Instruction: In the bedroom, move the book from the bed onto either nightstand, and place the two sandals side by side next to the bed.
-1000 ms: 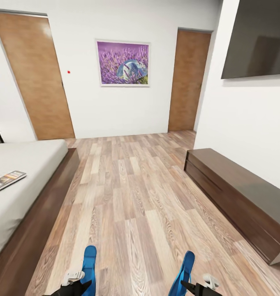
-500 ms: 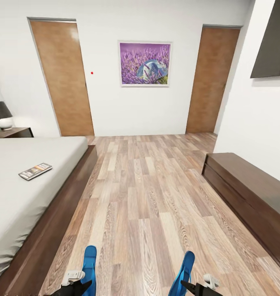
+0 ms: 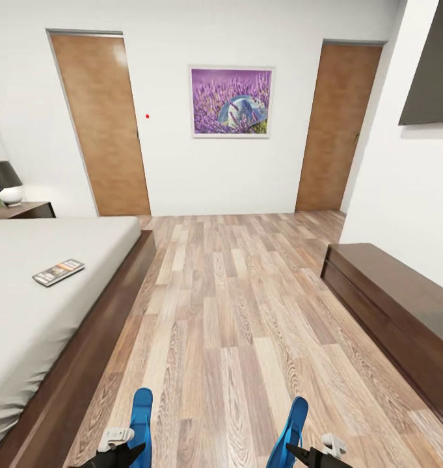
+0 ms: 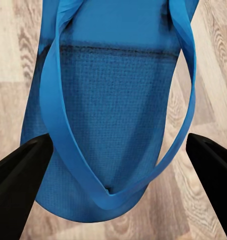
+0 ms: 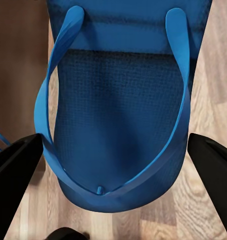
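Observation:
Each gripper carries a bright blue sandal above the wood floor. My left gripper [image 3: 119, 447] is shut on the left sandal [image 3: 141, 424], whose sole and strap [image 4: 113, 110] lie between the dark fingers [image 4: 21, 180]. My right gripper [image 3: 314, 451] is shut on the right sandal [image 3: 290, 429], seen close up [image 5: 118, 100] in the right wrist view. The bed [image 3: 32, 305] with its dark frame lies at the left. The book [image 3: 58, 272] rests flat on the mattress. A dark nightstand [image 3: 27, 209] stands beyond the bed's far end.
A long dark TV bench [image 3: 393, 305] runs along the right wall under a wall-mounted screen [image 3: 432, 71]. Two wooden doors [image 3: 101, 123] [image 3: 338, 123] flank a purple picture [image 3: 232, 101] on the far wall. A dark-shaded lamp [image 3: 3, 181] stands on the nightstand. A wide strip of plank floor runs between bed and bench.
The whole view has swung left, bringing the nightstand and lamp into sight, so the camera moved. Both sandals stay in the grippers in the same pose.

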Motion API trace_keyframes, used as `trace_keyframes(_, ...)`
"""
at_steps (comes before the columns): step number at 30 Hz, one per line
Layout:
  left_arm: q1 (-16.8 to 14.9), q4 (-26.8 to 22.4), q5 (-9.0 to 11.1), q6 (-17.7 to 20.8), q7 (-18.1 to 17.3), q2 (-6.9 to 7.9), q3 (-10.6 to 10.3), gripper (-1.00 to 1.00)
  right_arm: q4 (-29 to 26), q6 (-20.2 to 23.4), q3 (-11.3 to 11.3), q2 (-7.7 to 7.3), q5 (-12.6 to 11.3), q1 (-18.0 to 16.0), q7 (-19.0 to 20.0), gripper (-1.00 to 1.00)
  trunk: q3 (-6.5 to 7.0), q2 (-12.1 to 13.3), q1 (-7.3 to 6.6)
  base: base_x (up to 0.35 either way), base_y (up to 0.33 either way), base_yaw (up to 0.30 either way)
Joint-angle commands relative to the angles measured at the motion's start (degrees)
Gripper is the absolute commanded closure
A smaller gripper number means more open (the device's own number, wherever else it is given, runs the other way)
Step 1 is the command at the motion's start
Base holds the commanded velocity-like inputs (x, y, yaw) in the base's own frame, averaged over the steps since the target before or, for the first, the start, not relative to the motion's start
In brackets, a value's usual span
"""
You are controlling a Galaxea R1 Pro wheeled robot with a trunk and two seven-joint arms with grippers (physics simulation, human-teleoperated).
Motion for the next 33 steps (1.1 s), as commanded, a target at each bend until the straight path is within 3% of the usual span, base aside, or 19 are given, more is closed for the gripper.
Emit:
trace_keyframes(1,-0.03,0.07,-0.18,-0.22,-0.19,0.01,0.16,1.0,0.01,0.57,-0.22,0.01,-0.3,-0.02,0.21,1.0,0.13,0.39,-0.24,0.0,0.0,0.0)
trace_keyframes(18,-0.03,0.07,-0.18,-0.22,-0.12,-0.77,0.16,1.0,-0.02,0.57,-0.2,0.01,-0.3,-0.02,0.29,1.0,3.18,7.21,-3.97,0.0,0.0,0.001)
trace_keyframes(26,-0.04,0.07,-0.18,-0.22,-0.14,-0.78,0.14,1.0,-0.02,0.57,-0.19,0.01,-0.3,-0.02,0.39,1.0,4.62,10.42,-5.73,0.0,0.0,0.121)
trace_keyframes(33,-0.05,0.07,-0.18,-0.2,-0.1,-0.78,0.13,1.0,-0.02,0.57,-0.2,0.01,-0.3,-0.02,0.39,1.0,4.8,10.82,-5.95,0.0,0.0,0.01)
